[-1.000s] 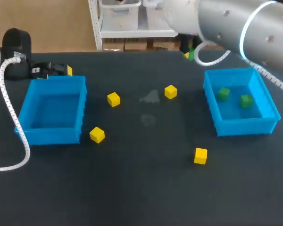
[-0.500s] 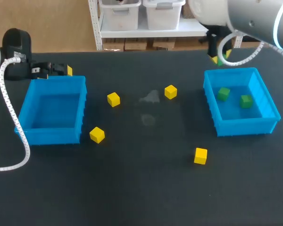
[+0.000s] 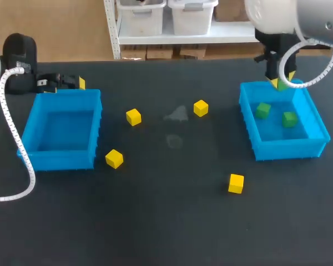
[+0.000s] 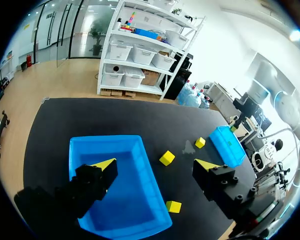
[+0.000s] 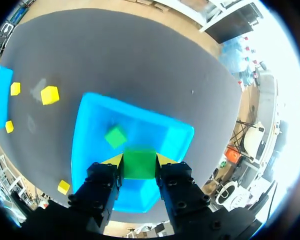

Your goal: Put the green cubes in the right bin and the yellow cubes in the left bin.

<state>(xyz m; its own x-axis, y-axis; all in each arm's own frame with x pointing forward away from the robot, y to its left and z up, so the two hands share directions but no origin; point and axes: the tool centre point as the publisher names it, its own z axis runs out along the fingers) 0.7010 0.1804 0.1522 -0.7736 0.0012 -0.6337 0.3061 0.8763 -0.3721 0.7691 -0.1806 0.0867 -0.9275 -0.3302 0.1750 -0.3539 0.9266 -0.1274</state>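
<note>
Hanging by the far rim of the left bin (image 3: 61,159), the left tool (image 4: 155,175) has its fingers spread wide and carries nothing; it sits where it sat a second ago. That bin holds no cube. Between the two bins, four yellow cubes (image 3: 134,117) lie loose on the bench (image 3: 172,221), none of them shifted: two near the left bin, one toward the middle, one nearer the front, well apart from the rest. The right bin (image 3: 288,148) holds two green cubes (image 3: 262,110), lying as they did before.

The change is all on the right. Over the last second the right arm has swung across from farther back and left, and the right tool (image 3: 279,82) is now above the far rim of the right bin, pinching a third green cube (image 5: 139,164) between its yellow tips. The wrist view shows the bin floor directly beneath the cube. By this reading the carry is finished and only the release remains; the yellow sorting has not begun.
</note>
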